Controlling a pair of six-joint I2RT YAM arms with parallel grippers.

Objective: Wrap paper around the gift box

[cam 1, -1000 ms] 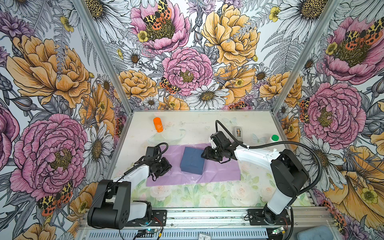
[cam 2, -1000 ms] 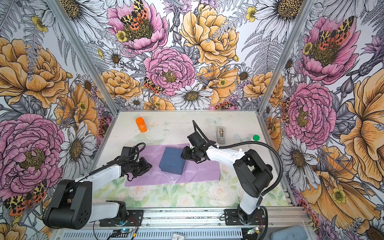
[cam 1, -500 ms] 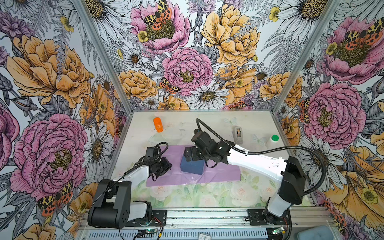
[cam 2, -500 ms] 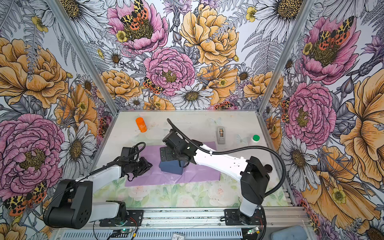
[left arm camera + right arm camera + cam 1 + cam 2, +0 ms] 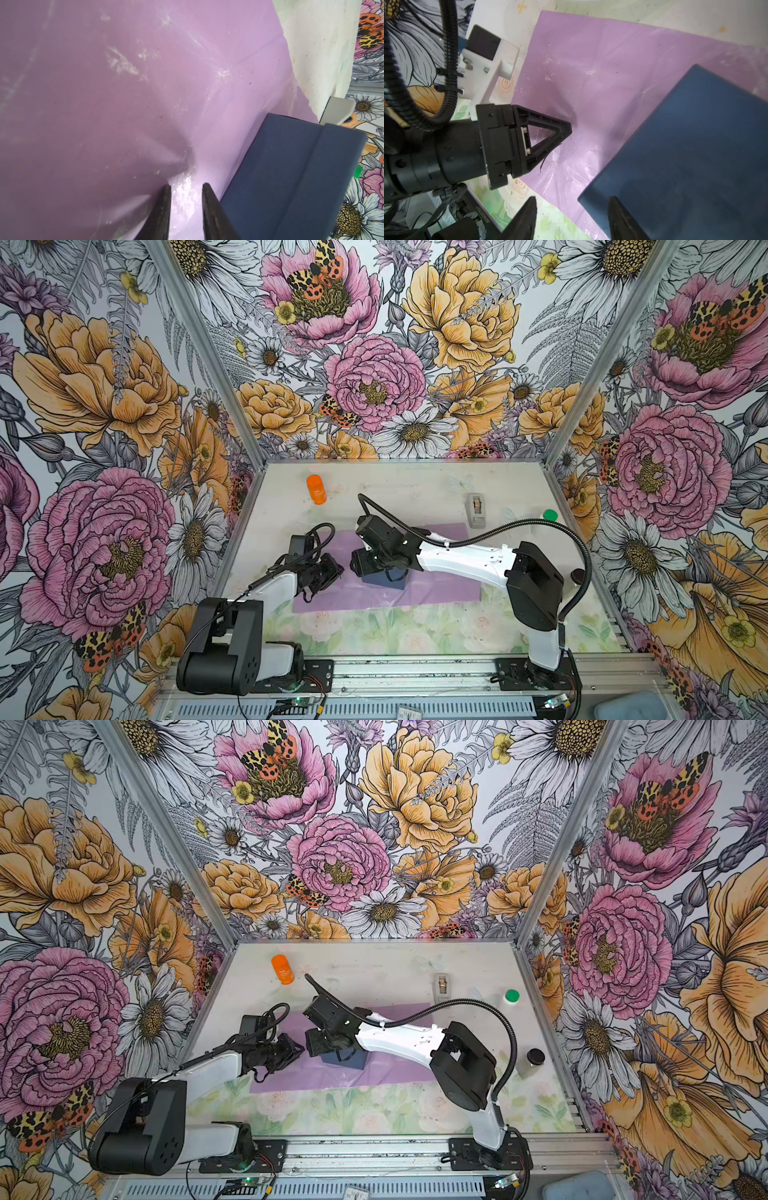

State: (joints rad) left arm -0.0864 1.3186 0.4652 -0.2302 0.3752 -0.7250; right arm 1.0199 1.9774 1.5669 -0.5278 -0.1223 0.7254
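The paper [image 5: 432,593] [image 5: 386,1073] lies flat on the table, lilac side up. Near its middle sits the navy gift box [image 5: 386,580] [image 5: 349,1061], mostly covered by my right arm in both top views. My right gripper [image 5: 358,570] [image 5: 572,205] hovers open over the box's [image 5: 685,155] near-left corner, with one finger above the box top and one above the table. My left gripper [image 5: 337,568] [image 5: 186,185] is left of the box [image 5: 291,176]. Its fingers stand a narrow gap apart, tips down on the paper [image 5: 124,93], which puckers there. The right wrist view shows those tips [image 5: 568,131] on the sheet [image 5: 602,62].
An orange bottle [image 5: 316,488] lies at the back left. A grey tape dispenser [image 5: 477,509] and a green-capped bottle [image 5: 550,515] stand at the back right. A dark-lidded jar [image 5: 534,1058] stands by the right wall. Floral walls enclose three sides.
My right arm has swung left from the box's right side to above its left part. The left arm has stayed put on the paper.
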